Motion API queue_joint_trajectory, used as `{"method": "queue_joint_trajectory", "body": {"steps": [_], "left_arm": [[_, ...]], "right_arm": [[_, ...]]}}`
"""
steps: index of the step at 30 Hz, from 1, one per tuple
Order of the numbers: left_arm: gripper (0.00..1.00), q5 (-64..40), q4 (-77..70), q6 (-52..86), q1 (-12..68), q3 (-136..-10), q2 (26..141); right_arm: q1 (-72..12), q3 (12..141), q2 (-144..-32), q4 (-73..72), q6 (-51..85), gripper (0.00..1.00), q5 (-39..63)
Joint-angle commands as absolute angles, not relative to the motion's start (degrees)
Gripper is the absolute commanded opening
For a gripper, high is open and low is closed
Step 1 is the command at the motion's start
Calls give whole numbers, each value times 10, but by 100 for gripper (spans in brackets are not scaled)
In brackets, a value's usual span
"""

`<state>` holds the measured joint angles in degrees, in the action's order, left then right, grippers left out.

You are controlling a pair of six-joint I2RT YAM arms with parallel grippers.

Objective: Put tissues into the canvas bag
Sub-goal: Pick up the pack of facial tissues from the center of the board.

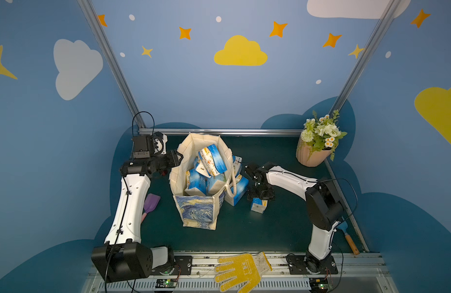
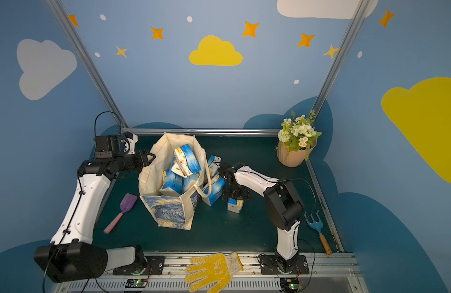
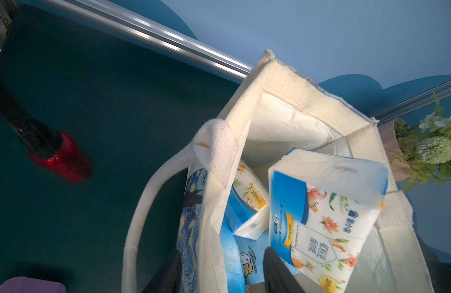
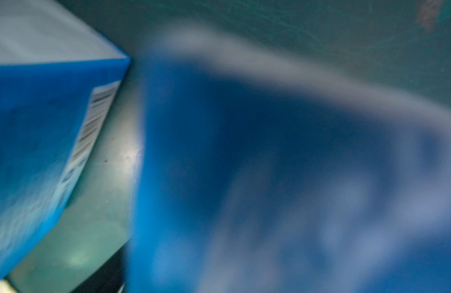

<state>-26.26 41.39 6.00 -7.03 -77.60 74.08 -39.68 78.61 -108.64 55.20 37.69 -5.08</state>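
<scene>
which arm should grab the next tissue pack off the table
Right. The right pincer sits directly over a loose tissue pack standing on the table near the canvas bag. The left pincer is open at the bag's left rim, not gripping it.

Both top views are sitting high over the near edge of the table [image 1: 244,238], looking down toward the back wall [image 1: 219,101] from well back, catching the whole table. The bag [image 1: 194,213] is landing mid-frame, the flower pot [image 1: 311,157] upper right, the glove [image 1: 242,271] bottom center. In both top views it's nearly the same scene, just slid sideways a little. The left wrist camera is hanging close over the bag's open mouth, peering in at the tissue packs [image 3: 326,210], sharing the bag and flower pot with the top views. The right wrist camera is sitting right up against a blue pack [image 4: 270,177] on the table, so near it's blurring.
</scene>
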Motion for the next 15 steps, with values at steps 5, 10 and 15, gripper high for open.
{"method": "queue_joint_trajectory", "body": {"steps": [5,10,15], "left_arm": [[4,-263,416,49,-75,-773,740],[4,-270,414,51,-75,-773,744],[4,-283,416,51,-75,-772,749]], "right_arm": [[-385,749,-1027,544,380,57,-66],[-384,760,-967,560,363,19,-78],[-394,838,-884,561,311,16,-104]]}}
